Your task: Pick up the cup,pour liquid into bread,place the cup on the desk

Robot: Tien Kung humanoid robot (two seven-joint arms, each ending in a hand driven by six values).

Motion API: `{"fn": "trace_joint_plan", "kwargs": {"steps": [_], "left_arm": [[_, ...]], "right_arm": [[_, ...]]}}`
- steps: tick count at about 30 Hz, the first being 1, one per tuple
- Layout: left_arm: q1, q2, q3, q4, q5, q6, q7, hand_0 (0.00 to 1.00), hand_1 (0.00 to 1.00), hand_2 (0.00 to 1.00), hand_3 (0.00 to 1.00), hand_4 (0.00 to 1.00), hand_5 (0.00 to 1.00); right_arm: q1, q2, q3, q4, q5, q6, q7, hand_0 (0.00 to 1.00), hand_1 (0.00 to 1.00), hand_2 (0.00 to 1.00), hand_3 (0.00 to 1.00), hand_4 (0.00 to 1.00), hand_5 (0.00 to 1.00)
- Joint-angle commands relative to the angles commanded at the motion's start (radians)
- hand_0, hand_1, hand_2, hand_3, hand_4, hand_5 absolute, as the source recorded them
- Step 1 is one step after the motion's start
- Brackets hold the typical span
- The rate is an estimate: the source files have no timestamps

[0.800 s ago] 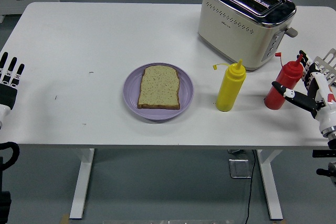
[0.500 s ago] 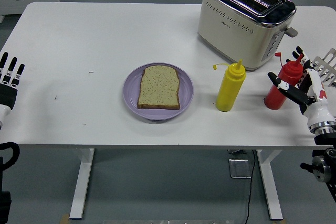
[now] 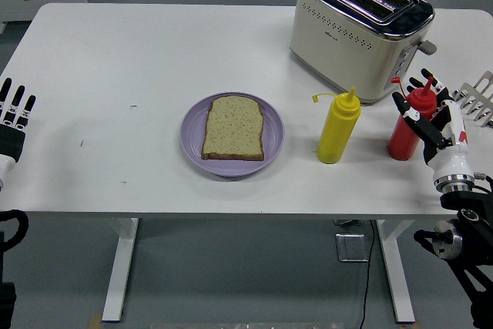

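One red squeeze bottle is standing upright on the white surface, near its right edge and just in front of the one cream toaster. The right hand is being held right beside this bottle, on its right side, with the black fingers spread around the bottle's upper part — whether they are actually touching it cannot be told, and no firm grip is being shown. One yellow squeeze bottle is standing to the left of the red one, apart from it, its cap flipped off to the left. One purple plate is lying near the middle of the surface, and a single slice of bread is resting flat on it. The left hand is being kept at the left edge, fingers extended and straight, nothing held. One grey rack-like item is partly seen at the right border.
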Motion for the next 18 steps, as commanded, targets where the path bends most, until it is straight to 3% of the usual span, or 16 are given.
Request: {"fn": "trace_joint_plan", "kwargs": {"steps": [1,6,7,12,13,18], "left_arm": [[0.001,0.000,0.000,0.000,0.000,0.000,0.000,0.801,0.777,0.780,0.712,0.613,0.998],[0.001,0.001,-0.001,0.000,0.000,0.000,0.000,0.801,0.777,0.780,0.712,0.613,0.998],[0.001,0.000,-0.002,0.000,0.000,0.000,0.000,0.801,0.777,0.780,0.713,0.613,0.998],[-0.001,0.001,-0.005,0.000,-0.001,0.003,0.000,0.801,0.777,0.780,0.713,0.613,0.998],[-0.001,0.001,-0.006,0.000,-0.001,0.003,0.000,0.800,0.777,0.780,0.711,0.614,0.998],[-0.001,0.000,-0.009,0.000,-0.002,0.004,0.000,0.800,0.777,0.780,0.711,0.614,0.998]], "right_arm": [[0.003,0.002,-0.006,-0.004,0.004,-0.004,0.000,0.662,0.497,0.389,0.479,0.924,0.254],[0.014,0.010,-0.026,-0.018,0.012,-0.038,0.002,0.662,0.497,0.389,0.479,0.924,0.254],[0.017,0.011,-0.029,-0.022,0.013,-0.050,0.003,0.566,0.435,0.353,0.432,0.922,0.242],[0.026,0.016,-0.033,-0.037,0.018,-0.100,0.010,0.566,0.435,0.353,0.432,0.922,0.242],[0.028,0.016,-0.034,-0.039,0.019,-0.106,0.011,0.447,0.376,0.337,0.395,0.906,0.231],[0.036,0.021,-0.043,-0.048,0.032,-0.133,0.022,0.447,0.376,0.337,0.395,0.906,0.231]]}}
